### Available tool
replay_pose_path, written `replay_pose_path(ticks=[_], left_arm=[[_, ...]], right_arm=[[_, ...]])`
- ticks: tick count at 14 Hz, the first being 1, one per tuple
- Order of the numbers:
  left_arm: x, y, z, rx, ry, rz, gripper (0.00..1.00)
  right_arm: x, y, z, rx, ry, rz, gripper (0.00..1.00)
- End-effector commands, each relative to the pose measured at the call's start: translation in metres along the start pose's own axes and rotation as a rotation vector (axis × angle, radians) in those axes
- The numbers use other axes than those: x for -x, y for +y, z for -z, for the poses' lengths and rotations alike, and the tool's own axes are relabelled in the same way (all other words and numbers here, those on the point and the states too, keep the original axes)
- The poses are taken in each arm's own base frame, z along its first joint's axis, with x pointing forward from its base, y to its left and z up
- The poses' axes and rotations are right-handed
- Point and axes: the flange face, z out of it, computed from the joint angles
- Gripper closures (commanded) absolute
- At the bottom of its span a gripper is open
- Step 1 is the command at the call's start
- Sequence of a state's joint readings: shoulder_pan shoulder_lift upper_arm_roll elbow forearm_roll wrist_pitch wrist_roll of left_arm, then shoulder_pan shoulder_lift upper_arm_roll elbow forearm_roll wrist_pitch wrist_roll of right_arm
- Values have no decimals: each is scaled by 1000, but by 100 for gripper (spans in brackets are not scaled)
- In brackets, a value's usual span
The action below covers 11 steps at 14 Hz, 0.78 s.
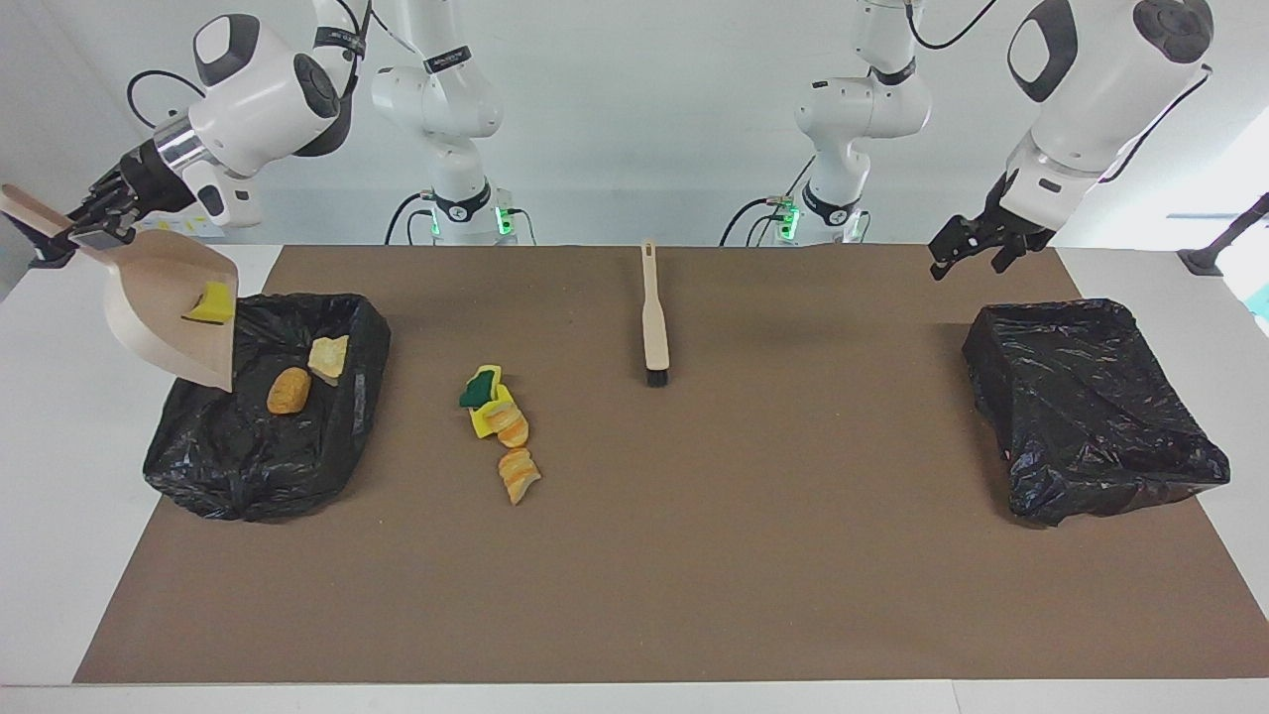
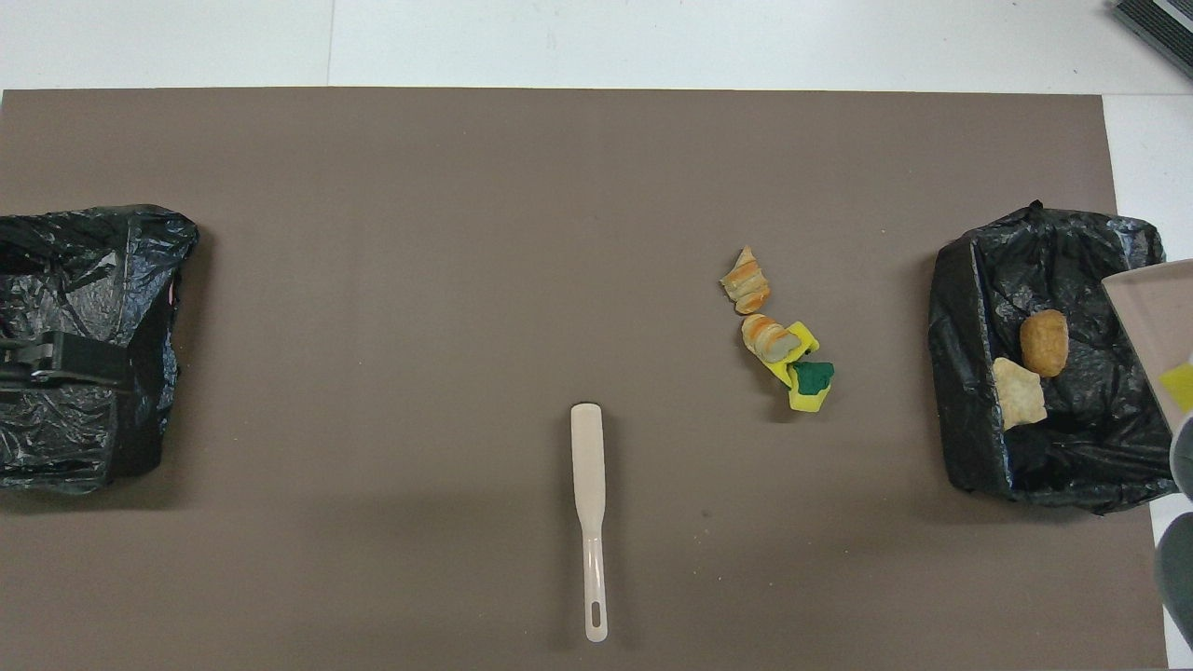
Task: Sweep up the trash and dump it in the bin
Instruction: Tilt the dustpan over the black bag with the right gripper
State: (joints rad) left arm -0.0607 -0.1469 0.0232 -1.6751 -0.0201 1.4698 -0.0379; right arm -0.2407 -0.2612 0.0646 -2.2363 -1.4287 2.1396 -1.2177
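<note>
**A:** Right tool (image 1: 87,230) is clenched on the dustpan (image 1: 164,307) handle, up at 10 o'clock in the facing view. Pan's tipped mouth-down over the bin (image 1: 228,476) so the load slides out.

**B:** Emptied?

**A:** Not fully. One yellow wedge (image 1: 210,303) sits by the pan's lip. An orange-tan chunk (image 1: 288,390) lies in the bin, with a paler chunk (image 1: 328,355) at its 1 o'clock.

**B:** Rest of the trash?

**A:** Pile (image 1: 499,421) on the brown mat (image 1: 694,575), at 3 o'clock from the bin and apart from it. It's yellow wedges, one green-layered, plus striped bread chunks. Needs another sweep, I'd say.

**B:** Brush?

**A:** Brush (image 1: 654,327) lies flat at 12 o'clock, unheld, handle toward the robots. Handy for a pickup.

**B:** Left tool?

**A:** Left tool (image 1: 977,248) is released and empty, raised at 2 o'clock by the second bin (image 1: 1091,416). It's waiting, probably parked clear of the dump.
</note>
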Motion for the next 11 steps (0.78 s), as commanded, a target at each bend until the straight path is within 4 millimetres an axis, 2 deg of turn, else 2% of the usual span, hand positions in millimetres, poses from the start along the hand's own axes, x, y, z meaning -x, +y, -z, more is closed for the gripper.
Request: replay_pose_path(ticks=[1,5,8,11], left_arm=[[-1,-13,1,-12,-21,-27,0],[-2,-10,14,-40,4,-34,0],[-1,-5,16,-48,4,-42,0],[0,-7,16,-46,8,-38,0]], right_arm=[[-24,15,16,-29,-85,-26,100],[8,14,52,-12,-232,7,100],[8,14,50,-13,-207,29,100],[-1,10,46,-78,-10,-20,100]])
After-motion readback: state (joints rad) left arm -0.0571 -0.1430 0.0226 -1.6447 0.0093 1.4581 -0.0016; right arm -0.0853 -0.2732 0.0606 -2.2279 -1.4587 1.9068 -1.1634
